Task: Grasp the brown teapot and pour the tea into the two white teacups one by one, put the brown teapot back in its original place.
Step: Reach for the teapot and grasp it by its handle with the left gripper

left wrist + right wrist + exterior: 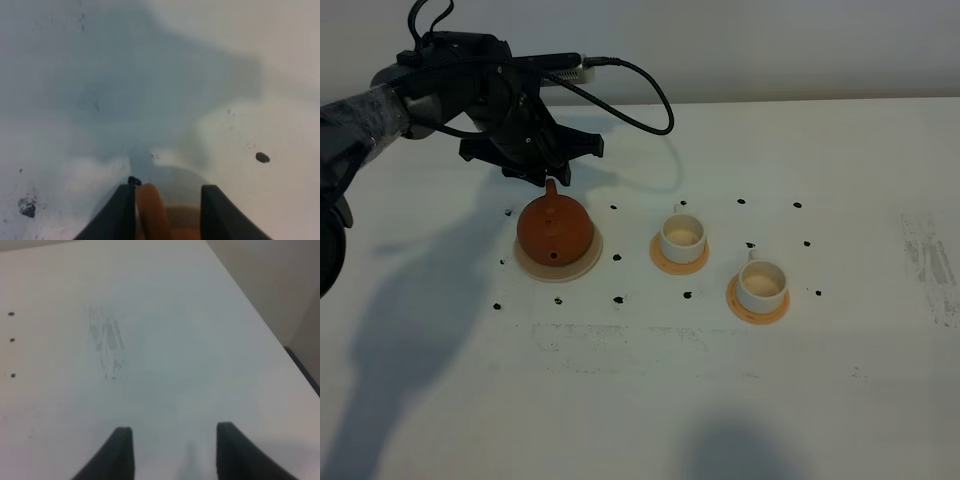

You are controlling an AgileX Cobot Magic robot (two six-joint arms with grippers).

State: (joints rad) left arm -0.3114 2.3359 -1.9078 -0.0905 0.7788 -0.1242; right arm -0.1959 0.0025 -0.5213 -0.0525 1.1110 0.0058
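The brown teapot [553, 230] sits upright on the pale beige disc [560, 272], towards the left of the white surface [820, 400]. The left claw [550, 180] hangs just over the far side of the pot, down at its loop handle [152, 215]. In the left wrist view that handle stands between the two dark fingers [122, 217], pressed against one of them with a clear gap to the other, so the claw looks released around the handle rather than clenched on it.

To the right of the teapot, one white teacup [682, 233] stands on an orange-tan coaster [678, 267]. The other white teacup [761, 283] stands on a second coaster [755, 316], further right and nearer to me. Small black marks [616, 257] dot the surface around all three.

The right claw [172, 452] shows only in its own wrist view, released, its fingers apart over bare surface near the edge.
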